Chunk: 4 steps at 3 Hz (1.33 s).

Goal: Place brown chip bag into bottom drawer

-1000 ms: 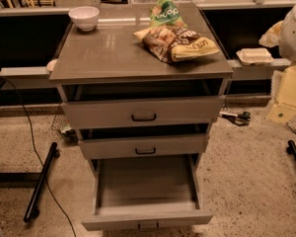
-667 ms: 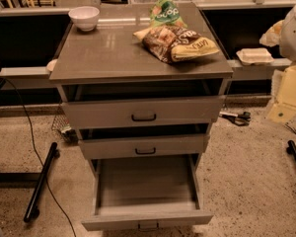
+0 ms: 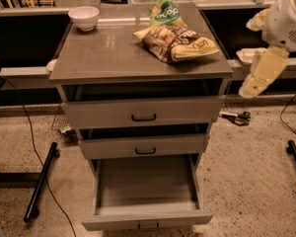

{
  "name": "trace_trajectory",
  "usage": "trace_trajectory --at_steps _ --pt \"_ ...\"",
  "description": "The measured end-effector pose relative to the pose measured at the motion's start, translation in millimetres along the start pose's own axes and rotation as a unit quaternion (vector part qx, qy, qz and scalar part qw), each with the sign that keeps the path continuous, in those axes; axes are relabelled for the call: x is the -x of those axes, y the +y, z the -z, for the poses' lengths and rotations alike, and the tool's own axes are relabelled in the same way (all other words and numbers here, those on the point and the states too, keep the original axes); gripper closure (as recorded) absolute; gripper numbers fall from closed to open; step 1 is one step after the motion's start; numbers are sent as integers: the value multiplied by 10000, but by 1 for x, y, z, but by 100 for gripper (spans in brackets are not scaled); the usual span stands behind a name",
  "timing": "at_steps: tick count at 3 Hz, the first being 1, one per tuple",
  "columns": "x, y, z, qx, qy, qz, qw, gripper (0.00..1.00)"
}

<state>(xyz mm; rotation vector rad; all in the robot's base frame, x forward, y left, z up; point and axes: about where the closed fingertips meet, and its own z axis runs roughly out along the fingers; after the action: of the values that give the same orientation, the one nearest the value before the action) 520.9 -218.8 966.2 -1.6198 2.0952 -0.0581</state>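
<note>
White bowl [image 3: 84, 18] stood at the far left corner of the worktop [image 3: 103, 53], well apart from everything else.

Green bag [image 3: 165, 13] lay at the back edge, right of centre. The brown chip bag [image 3: 177, 42] lay flat in front of it, touching or overlapping its lower edge. The brown bag's long axis ran roughly left to right across the worktop, with its right end angled slightly toward the front and pointing my way.

Bottom drawer [image 3: 113, 222] was pulled fully out below the two upper drawers. Its tray had nothing in it that I could see, and it spanned the full width of the cabinet.

My gripper [image 3: 259, 75] hung off the right side of the cabinet, just past the worktop's right edge and higher than it. It touched nothing and held nothing. The jaws were fully apart.

Judgement: the bag lay to the left of the gripper, its near end the closest part. The reach called for going down and leftward over the worktop edge, then taking the bag across its short width at that right end.
</note>
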Motion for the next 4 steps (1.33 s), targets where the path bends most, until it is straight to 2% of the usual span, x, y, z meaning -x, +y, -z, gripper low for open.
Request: trace_trajectory --at_steps 1,2,3,4 --pt "8 -39 -28 -164 -438 -68 9989 0" --pt "8 -39 -28 -164 -438 -68 9989 0" --pt "13 -60 -53 -303 -676 -112 9972 0" --pt "21 -105 -97 -631 -1011 -253 9925 0"
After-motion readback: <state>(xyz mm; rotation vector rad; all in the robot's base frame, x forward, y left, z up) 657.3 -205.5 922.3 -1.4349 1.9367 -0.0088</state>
